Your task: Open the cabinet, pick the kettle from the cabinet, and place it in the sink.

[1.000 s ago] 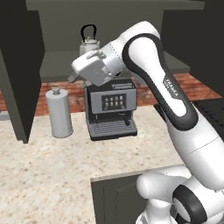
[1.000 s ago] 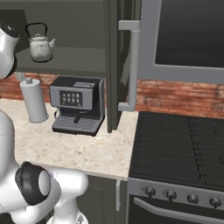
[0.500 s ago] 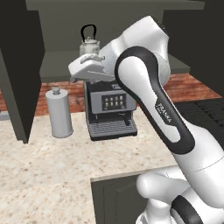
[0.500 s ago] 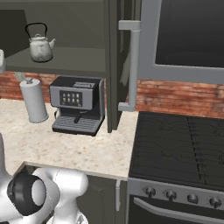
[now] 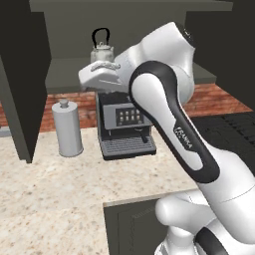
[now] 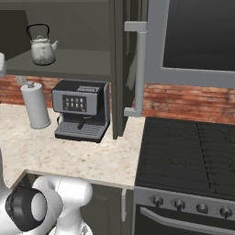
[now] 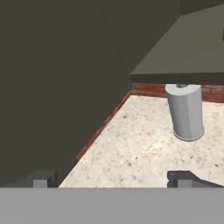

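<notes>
With the cabinet [image 5: 25, 74] doors open and the kettle [image 5: 102, 50] upright on its shelf [image 6: 73, 62], the hand [image 7: 111, 178], wide open and empty, should swing off the grey canister [image 7: 186, 111] side, level with the kettle's black handle, then close.

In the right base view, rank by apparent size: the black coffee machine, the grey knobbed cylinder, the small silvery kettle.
1. Black coffee machine
2. Grey knobbed cylinder
3. Small silvery kettle, though it sits farther back on the shelf, which shrinks it.
</notes>
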Tool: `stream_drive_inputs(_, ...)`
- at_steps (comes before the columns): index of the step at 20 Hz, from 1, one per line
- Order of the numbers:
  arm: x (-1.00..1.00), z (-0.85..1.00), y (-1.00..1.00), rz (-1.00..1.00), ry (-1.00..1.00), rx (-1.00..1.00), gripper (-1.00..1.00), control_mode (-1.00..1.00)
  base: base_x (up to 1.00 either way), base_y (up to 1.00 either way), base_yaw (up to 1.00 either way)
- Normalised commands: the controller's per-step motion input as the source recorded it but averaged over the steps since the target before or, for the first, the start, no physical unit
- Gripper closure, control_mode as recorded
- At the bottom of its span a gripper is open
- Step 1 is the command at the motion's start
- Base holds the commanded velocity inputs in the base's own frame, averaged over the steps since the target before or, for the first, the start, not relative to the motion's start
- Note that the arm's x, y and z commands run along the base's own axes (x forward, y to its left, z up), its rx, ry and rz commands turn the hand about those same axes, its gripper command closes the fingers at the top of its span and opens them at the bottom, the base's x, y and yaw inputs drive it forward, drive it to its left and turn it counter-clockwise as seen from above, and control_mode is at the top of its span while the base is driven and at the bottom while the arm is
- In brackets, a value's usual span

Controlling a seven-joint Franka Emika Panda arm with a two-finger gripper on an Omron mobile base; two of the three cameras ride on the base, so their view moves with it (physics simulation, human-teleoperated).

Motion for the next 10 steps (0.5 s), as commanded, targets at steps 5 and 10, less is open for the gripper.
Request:
stream_drive_inputs(5, 0.17, 0.09, -0.14, -0.18, -0.01, -0.04, -1.0, -1.0, 0.0, 0.0, 0.0)
stream_drive_inputs(10, 0.22, 0.06, -0.14, -0.24, 0.0, -0.08, -1.0, -1.0, 0.0, 0.0, 0.0)
